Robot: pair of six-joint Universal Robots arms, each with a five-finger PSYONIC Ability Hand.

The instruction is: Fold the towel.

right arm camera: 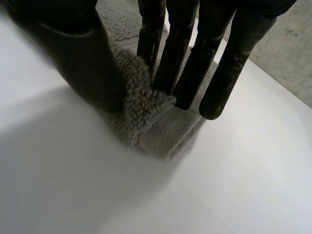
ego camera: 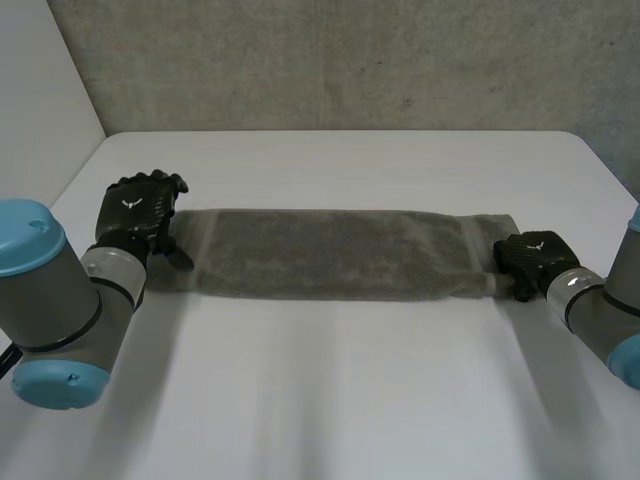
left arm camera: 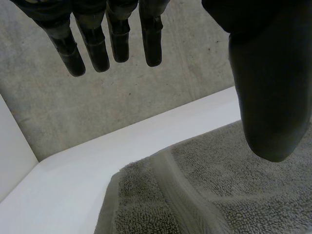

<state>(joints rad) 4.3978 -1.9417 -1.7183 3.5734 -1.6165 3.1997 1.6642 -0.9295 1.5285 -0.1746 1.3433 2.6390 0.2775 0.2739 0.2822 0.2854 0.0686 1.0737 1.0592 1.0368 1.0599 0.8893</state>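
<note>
Head view gives us the grey towel (ego camera: 335, 253) lying as a long narrow strip across the middle of the white table (ego camera: 350, 400), running left to right. Our left hand (ego camera: 140, 215) sits at the strip's left end and our right hand (ego camera: 530, 258) rests on its right end. Left wrist view shows us the left hand (left arm camera: 270, 87) released, its fingers (left arm camera: 100, 48) straight and well apart from the thumb with nothing between them; the towel (left arm camera: 224, 195) lies below them on the table. Right wrist view shows us the right hand (right arm camera: 73, 53) grasping the towel (right arm camera: 151, 117): thumb and fingers pinch a corner, and the cloth humps up between them.
</note>
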